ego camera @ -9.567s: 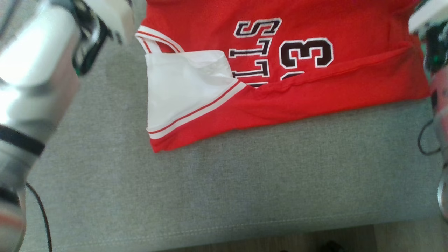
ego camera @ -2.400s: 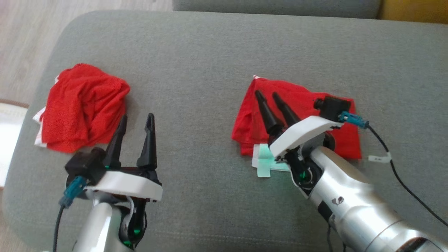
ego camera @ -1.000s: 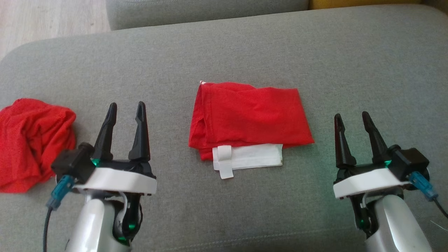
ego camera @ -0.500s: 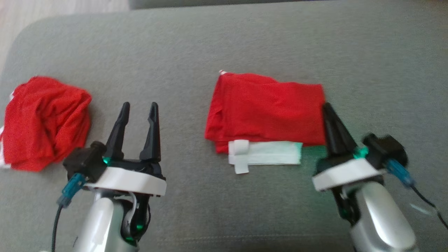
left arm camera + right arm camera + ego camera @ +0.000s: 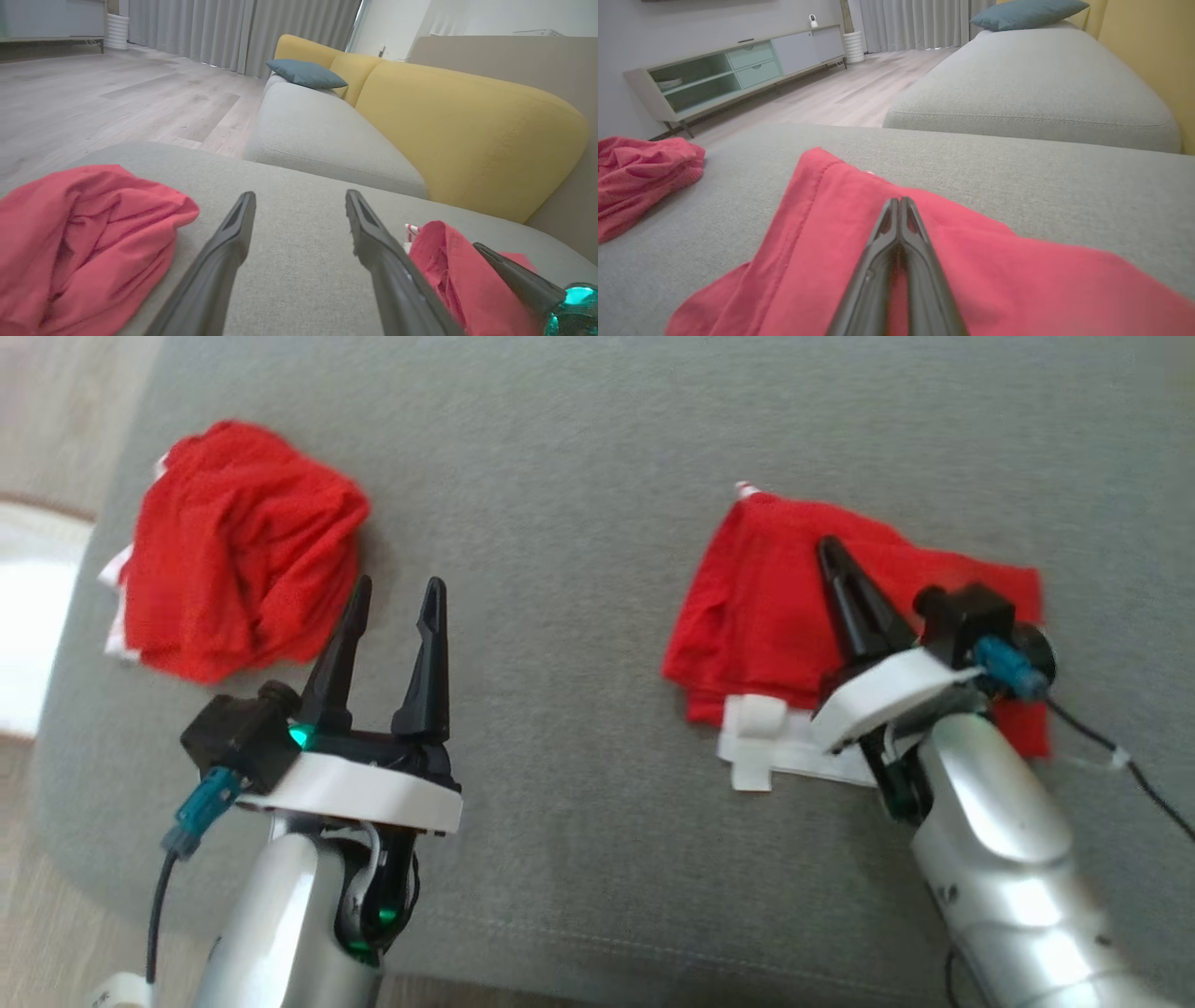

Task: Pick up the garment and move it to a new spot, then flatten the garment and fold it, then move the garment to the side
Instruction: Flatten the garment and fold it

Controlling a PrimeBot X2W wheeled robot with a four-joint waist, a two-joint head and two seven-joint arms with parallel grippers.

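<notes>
Right gripper, pinched shut, lying on folded red jersey: keep fingers flat, drag slowly. Left gripper hovering wide.

Grey upholstered seat — broad, with rounded corners. A crumpled red cloth lay heaped near its left end. Beyond stood a second grey cushion bearing a teal pillow, a yellow backrest, grey curtains, pale wood floor — and a low cabinet.
</notes>
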